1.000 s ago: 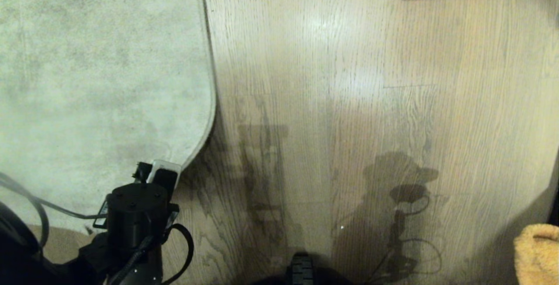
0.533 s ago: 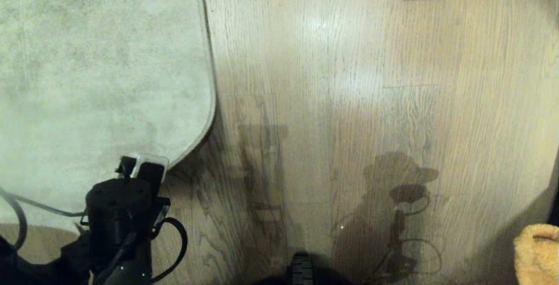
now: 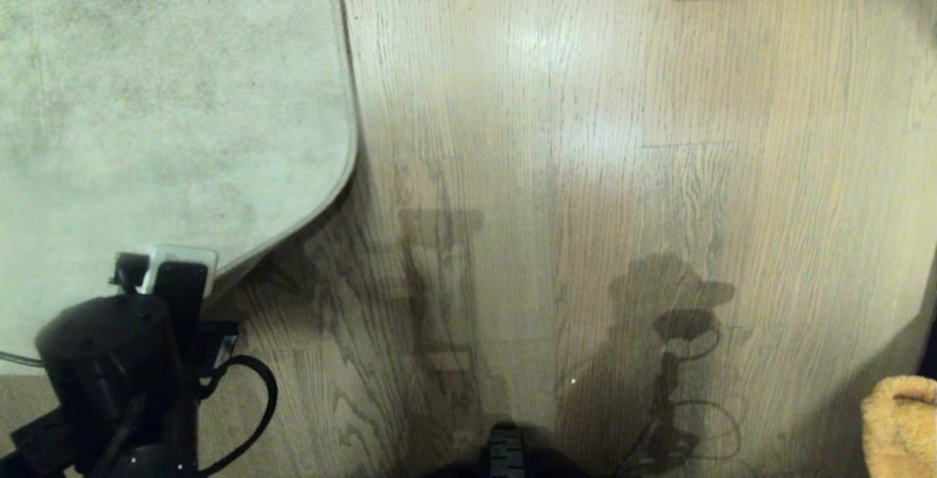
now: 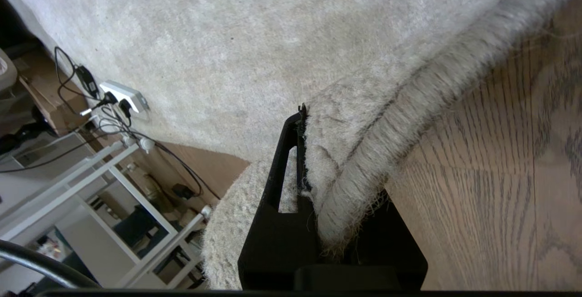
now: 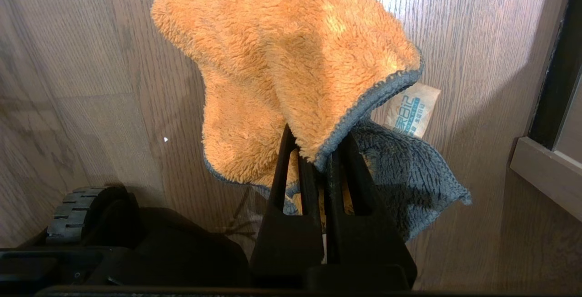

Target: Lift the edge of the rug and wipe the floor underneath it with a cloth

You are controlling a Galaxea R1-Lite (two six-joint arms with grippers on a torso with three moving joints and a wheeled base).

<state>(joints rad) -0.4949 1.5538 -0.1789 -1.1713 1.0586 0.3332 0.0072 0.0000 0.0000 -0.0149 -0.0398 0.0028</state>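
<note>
Head view: the floor [image 3: 585, 170], glossy wood-grain planks, fills the frame from 12 to 6 o'clock, with the mottled rug covering the 9 to 11 o'clock area. The left gripper [image 3: 172, 273] sits at 8 o'clock, clenched on the rug edge [image 3: 293, 233], which lifts off the planks and casts a dark shadow beneath. In the left wrist view the bound border [image 4: 363, 169] is pinched between the black fingers [image 4: 286, 160]; a power strip [image 4: 123, 97] with tangled cables lies past the rug. The right gripper [image 5: 318, 160], low at 4 o'clock, grips the cloth [image 5: 291, 60], orange and fluffy, hanging above bare planks.
</note>
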